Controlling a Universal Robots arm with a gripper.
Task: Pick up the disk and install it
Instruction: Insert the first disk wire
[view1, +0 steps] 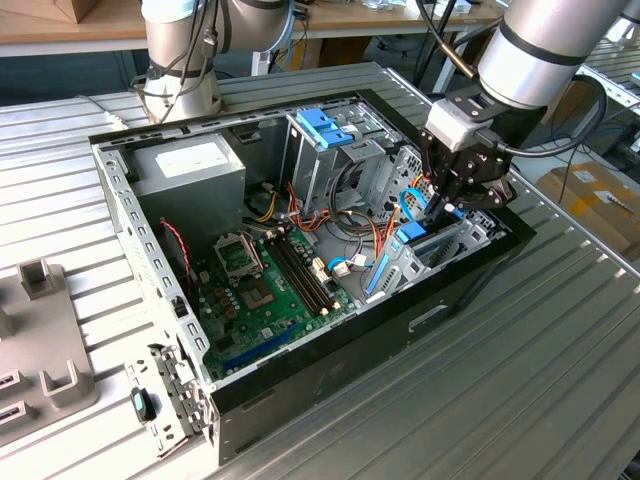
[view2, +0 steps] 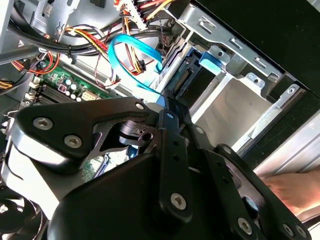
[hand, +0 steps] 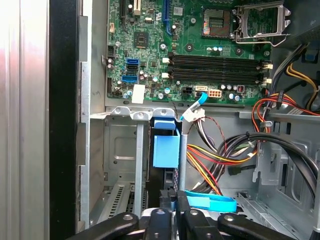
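The disk (hand: 165, 150) stands on edge in its bay. The gripper (hand: 171, 210) pinches it; press straight down, squarely.

We see the gripper (view1: 447, 200) low inside the open computer case (view1: 150, 250), at the drive cage (view1: 455, 245) by the case's front wall. Room is tight there: cage walls flank it, and a blue cable (view2: 132, 60) and bundled wires (hand: 220, 155) crowd the inner side. Above the motherboard (view1: 265, 290) the case stands open. The bench (view1: 540, 380) around the case offers free passage.
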